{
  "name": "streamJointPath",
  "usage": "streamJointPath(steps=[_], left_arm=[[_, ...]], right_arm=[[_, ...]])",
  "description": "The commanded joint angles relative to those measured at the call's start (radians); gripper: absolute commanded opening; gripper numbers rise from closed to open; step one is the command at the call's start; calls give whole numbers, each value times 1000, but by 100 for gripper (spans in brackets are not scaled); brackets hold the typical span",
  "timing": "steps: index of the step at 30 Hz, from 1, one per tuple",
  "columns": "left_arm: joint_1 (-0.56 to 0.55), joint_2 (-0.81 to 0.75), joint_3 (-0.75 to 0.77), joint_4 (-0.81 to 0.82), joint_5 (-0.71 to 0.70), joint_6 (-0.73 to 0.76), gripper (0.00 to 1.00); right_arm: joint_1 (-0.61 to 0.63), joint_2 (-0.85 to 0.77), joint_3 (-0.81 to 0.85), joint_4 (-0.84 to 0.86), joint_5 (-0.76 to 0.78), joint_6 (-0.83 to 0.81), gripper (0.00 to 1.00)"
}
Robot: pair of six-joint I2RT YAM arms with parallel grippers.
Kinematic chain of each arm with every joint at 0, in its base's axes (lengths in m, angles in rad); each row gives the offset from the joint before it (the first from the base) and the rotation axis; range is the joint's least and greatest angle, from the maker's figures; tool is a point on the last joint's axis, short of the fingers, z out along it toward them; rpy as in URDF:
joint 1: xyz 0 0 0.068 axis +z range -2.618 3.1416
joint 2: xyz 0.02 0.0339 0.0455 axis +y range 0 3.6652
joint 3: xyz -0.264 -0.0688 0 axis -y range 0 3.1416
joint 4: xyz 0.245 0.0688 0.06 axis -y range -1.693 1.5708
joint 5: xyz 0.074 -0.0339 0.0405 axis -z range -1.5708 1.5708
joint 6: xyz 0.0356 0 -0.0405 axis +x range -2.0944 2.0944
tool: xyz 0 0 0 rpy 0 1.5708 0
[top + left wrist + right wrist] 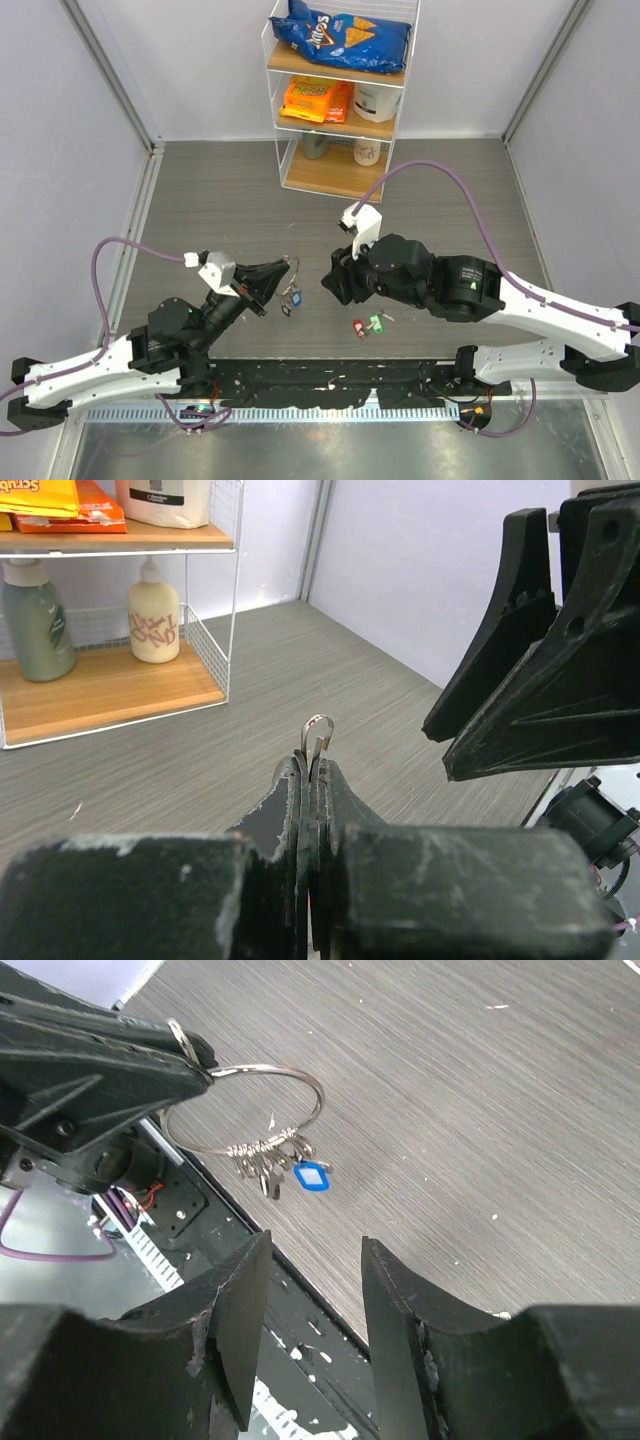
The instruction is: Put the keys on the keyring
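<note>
My left gripper [272,283] is shut on the keyring [290,1075], a thin silver wire ring held above the table. Its tip pokes out between the fingers in the left wrist view [316,730]. Several silver keys and one blue-headed key [312,1175] hang from the ring; they also show in the top view [293,298]. A red-headed key [358,328] and a green-headed key [376,322] lie on the table. My right gripper [335,282] is open and empty, facing the left gripper, a short way from the ring.
A wire shelf unit [338,95] stands at the back with a chip bag, snack packs and bottles. A black base rail [330,380] runs along the near table edge. Grey walls close in on both sides.
</note>
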Motion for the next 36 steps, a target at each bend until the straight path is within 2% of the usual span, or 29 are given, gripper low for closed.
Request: streamJointPath(steps=[1,15,36], left_arm=[[4,-13,10,24,17,19,0],[4,-22,41,-3,261,-61,0],[4,-30,48,4,368,-105,0]], right_arm=[[-4,-20,4,31,-3,0,47],[-4,80,248,-59,-219,-254,46],[-4,137,289,-58,-349,-261,42]])
